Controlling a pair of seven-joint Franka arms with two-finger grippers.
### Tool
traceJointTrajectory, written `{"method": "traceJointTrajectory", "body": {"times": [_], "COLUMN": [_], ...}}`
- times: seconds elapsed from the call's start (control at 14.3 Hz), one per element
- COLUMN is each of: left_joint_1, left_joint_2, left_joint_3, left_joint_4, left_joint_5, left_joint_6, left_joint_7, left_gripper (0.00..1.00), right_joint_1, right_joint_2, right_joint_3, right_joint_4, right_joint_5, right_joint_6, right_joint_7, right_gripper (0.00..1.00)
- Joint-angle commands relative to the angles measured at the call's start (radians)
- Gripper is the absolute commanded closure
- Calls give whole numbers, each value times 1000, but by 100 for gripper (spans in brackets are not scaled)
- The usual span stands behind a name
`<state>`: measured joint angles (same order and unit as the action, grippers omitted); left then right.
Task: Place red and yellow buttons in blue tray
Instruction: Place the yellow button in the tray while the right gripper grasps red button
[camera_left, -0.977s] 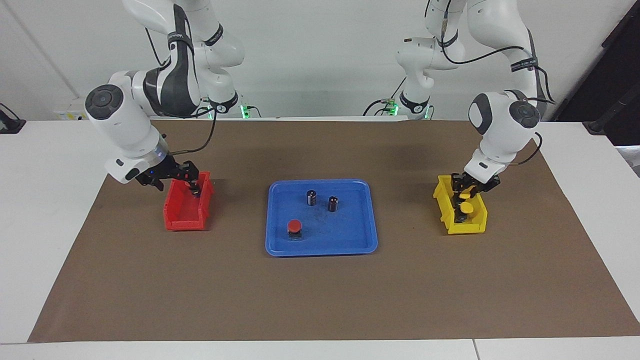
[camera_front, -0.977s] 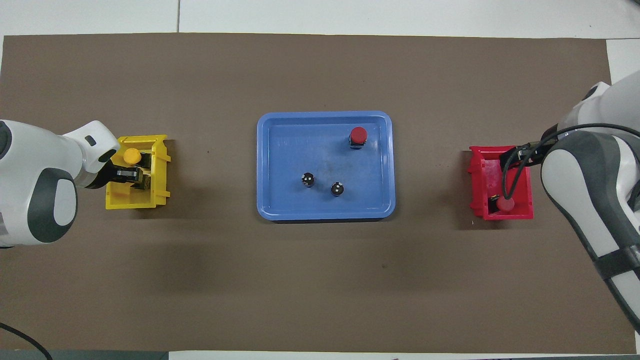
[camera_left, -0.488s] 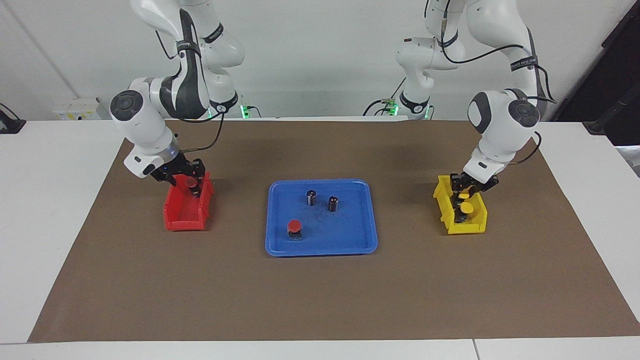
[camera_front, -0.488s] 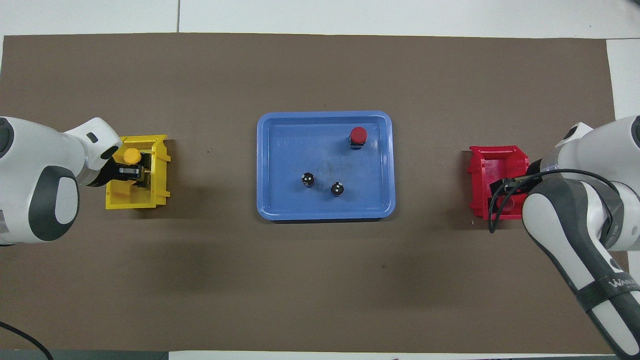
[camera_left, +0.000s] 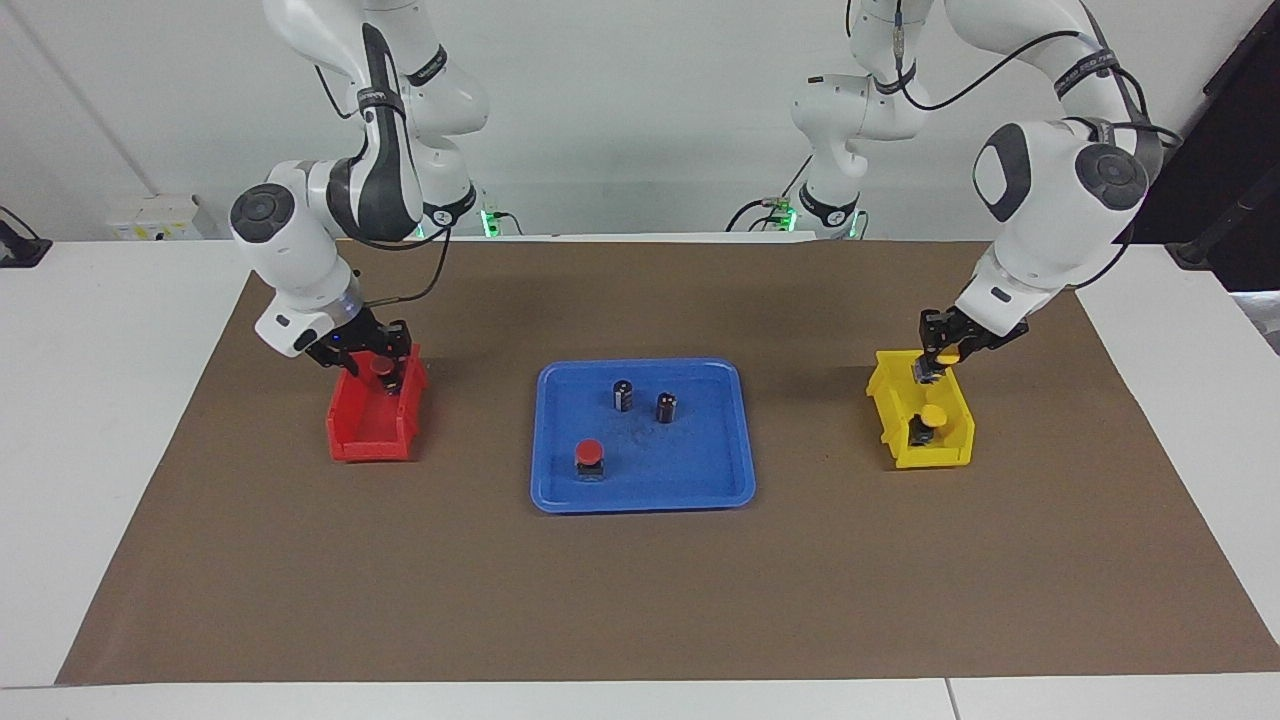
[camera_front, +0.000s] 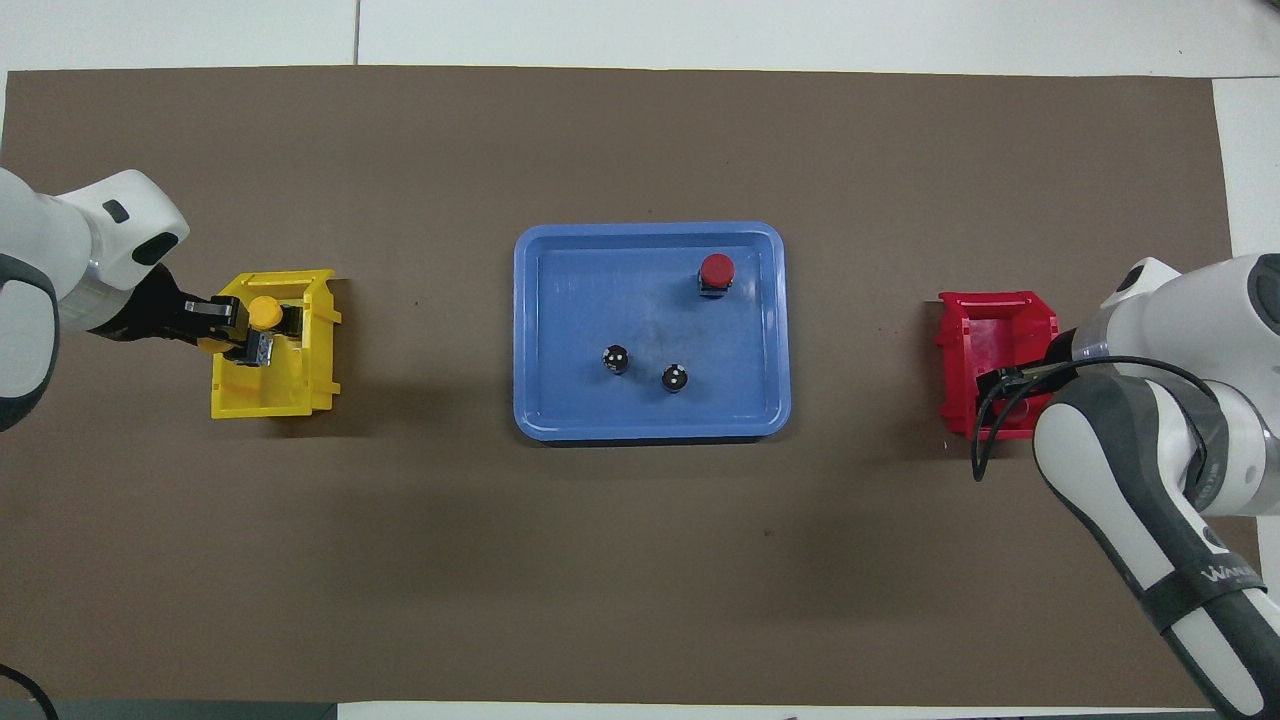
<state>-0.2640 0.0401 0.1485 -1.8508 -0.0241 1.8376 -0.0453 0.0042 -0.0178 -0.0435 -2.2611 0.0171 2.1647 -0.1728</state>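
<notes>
The blue tray (camera_left: 690, 462) (camera_front: 570, 300) lies mid-table with one red button (camera_left: 589, 452) (camera_front: 716, 270) standing in it. My right gripper (camera_left: 383, 368) hangs just above the red bin's end nearer the robots, part open over a second red button (camera_left: 381, 366); in the overhead view my own arm hides it. Over the yellow bin, my left gripper (camera_left: 935, 362) (camera_front: 245, 340) is shut on a yellow button (camera_left: 946, 355) (camera_front: 258, 348), lifted clear of the rim. Another yellow button (camera_left: 932, 415) (camera_front: 264, 312) stays in that bin.
Two dark capless cylinders (camera_left: 623, 394) (camera_left: 667, 406) stand in the tray, nearer the robots than the red button. The red bin (camera_left: 370, 430) (camera_front: 990, 330) sits toward the right arm's end, the yellow bin (camera_left: 885, 400) (camera_front: 300, 390) toward the left arm's end. Brown paper covers the table.
The right gripper came down over the red button in the red bin and closed partway. The left gripper rose out of the yellow bin with a yellow button.
</notes>
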Motion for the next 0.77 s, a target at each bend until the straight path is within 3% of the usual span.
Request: {"method": "traceJointTrajectory", "body": {"times": [0.0, 0.28, 0.7], "left_joint_1": [-93, -375, -477], "left_joint_2": [26, 141, 338], "left_joint_3": [0, -1, -4], "left_joint_4": [50, 74, 166], "left_joint_5": [-20, -79, -114], "left_joint_6": [37, 237, 360], "left_joint_7": [-184, -557, -452], "left_gripper": [98, 98, 99], "right_joint_1": [-13, -21, -50], "right_joint_2": [-21, -27, -39], "right_joint_3": [7, 7, 7], "right_joint_4": [-40, -58, -92], "right_joint_5": [11, 11, 11], "right_joint_6": [27, 37, 60], "right_joint_7": [-43, -63, -94], "right_gripper": [28, 31, 33]}}
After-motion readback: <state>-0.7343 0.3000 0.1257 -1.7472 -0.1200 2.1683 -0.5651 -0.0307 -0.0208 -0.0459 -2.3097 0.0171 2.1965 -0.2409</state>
